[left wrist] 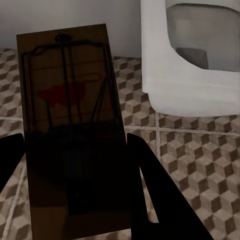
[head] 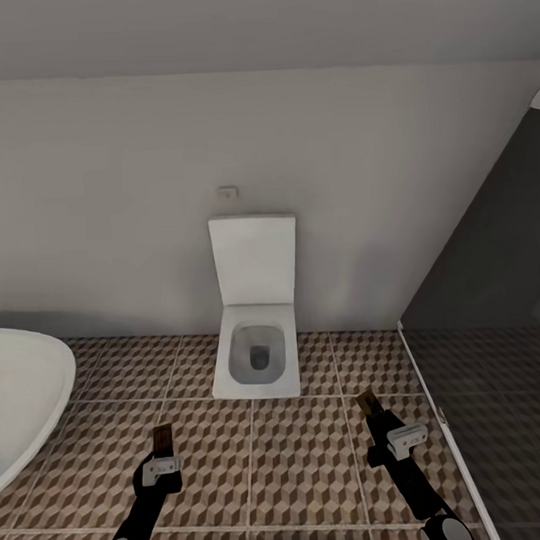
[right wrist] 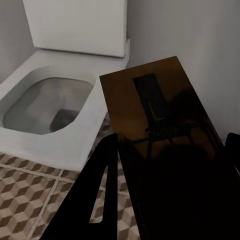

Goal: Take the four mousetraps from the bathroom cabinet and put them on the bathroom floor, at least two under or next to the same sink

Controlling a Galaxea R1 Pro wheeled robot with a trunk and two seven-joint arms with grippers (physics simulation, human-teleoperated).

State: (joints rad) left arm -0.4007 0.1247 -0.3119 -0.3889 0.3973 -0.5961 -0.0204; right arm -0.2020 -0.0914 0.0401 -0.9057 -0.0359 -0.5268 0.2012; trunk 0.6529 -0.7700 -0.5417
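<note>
In the head view, a white toilet (head: pixel 255 349) with its lid raised is standing against the pale wall, and both arms are reaching toward it over the bathroom floor (head: pixel 302 457) of brown-and-beige cube tiles. The left gripper (head: pixel 162 450) is hanging to the left of the toilet and nearer the robot, gripping a mousetrap (head: pixel 162 440) that is sticking out from its fingers toward the wall. The right gripper (head: pixel 374 419) is hanging to the right of the toilet, pinching a second mousetrap (head: pixel 367 404) that is pointing the same way. A white basin (head: pixel 24 391) is curving in well left of the toilet, and a dark glass panel (head: pixel 491 292) is rising to its right. In the left wrist view, the left gripper (left wrist: pixel 75 165) is clamping the flat board of the first mousetrap (left wrist: pixel 67 105) between its dark fingers (left wrist: pixel 150 180); its wire parts and red mark are facing the camera, with the toilet (left wrist: pixel 190 65) just beyond it. In the right wrist view, the right gripper (right wrist: pixel 170 160) is closing its fingers (right wrist: pixel 100 180) on the second mousetrap (right wrist: pixel 155 105), which is tilting up beside the toilet (right wrist: pixel 55 100) bowl.
</note>
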